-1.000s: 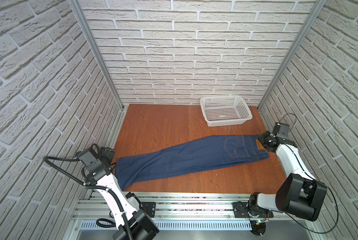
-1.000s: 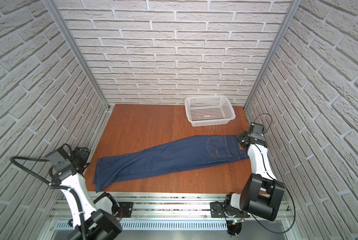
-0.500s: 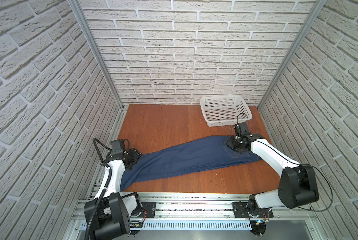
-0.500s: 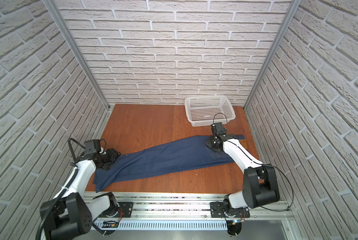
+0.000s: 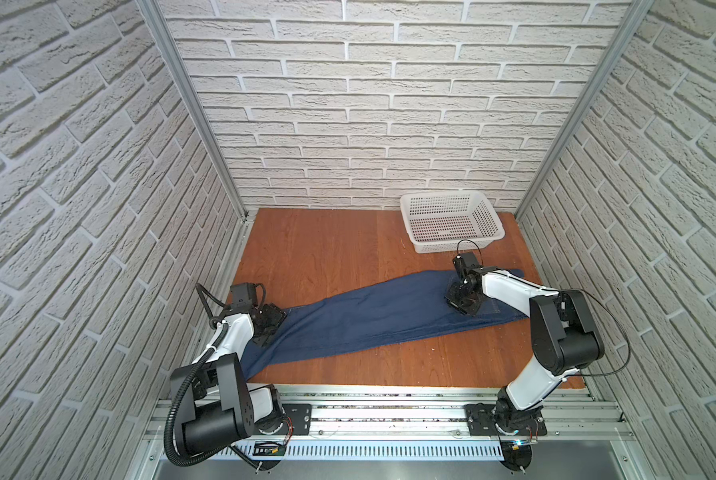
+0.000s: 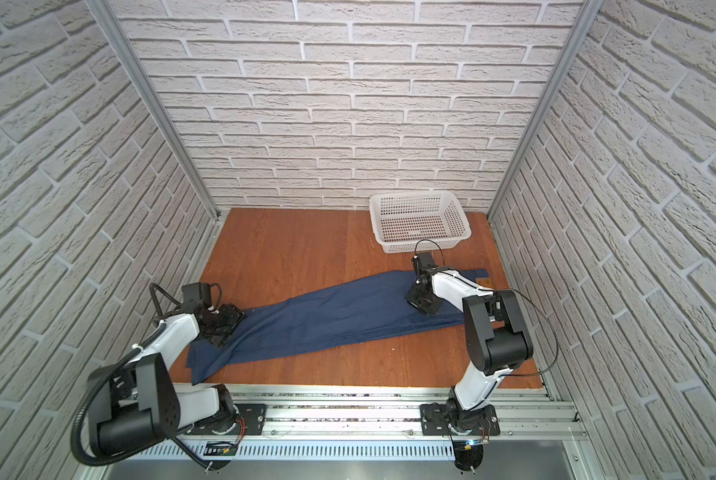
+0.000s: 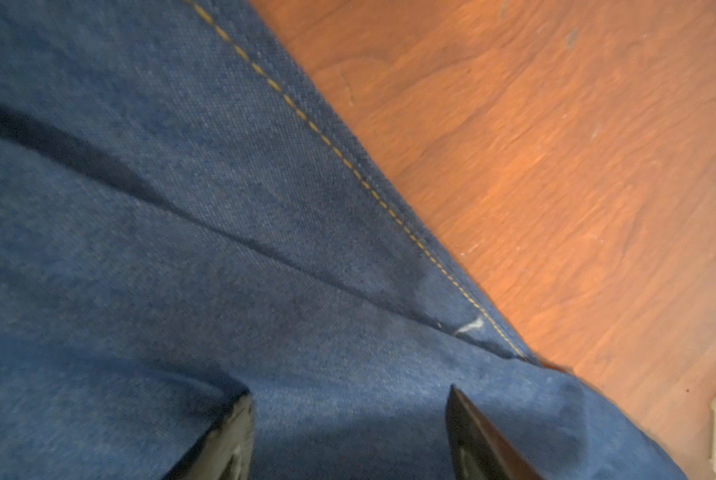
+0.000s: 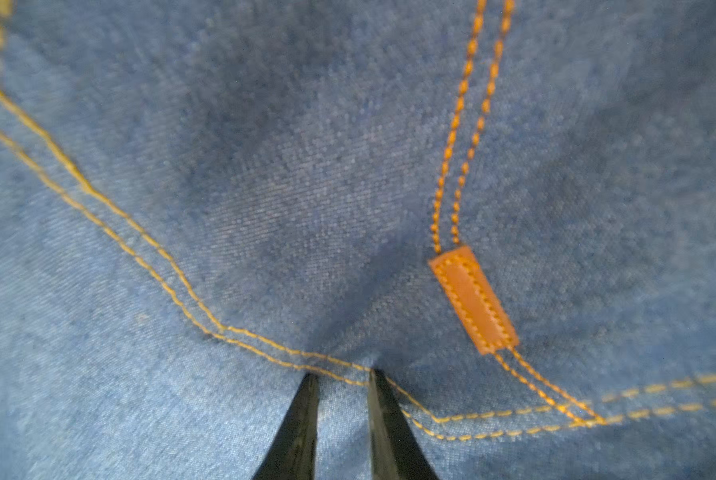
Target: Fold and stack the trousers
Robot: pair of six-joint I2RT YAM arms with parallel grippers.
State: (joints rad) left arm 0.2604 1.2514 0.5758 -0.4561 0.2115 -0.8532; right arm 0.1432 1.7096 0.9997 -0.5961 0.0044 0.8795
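Setting up the first fold: about to pinch trousers (image 5: 368, 316) at the pocket seam with right gripper (image 8: 341, 376), hovering left gripper (image 7: 348, 399), fingers apart, over the hem at left edge of table (image 5: 327, 241). Next, probably: clamping the hem.

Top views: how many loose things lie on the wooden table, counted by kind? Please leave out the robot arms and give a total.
trousers, dark blue denim: 1
basket, white plastic: 1
Total: 2
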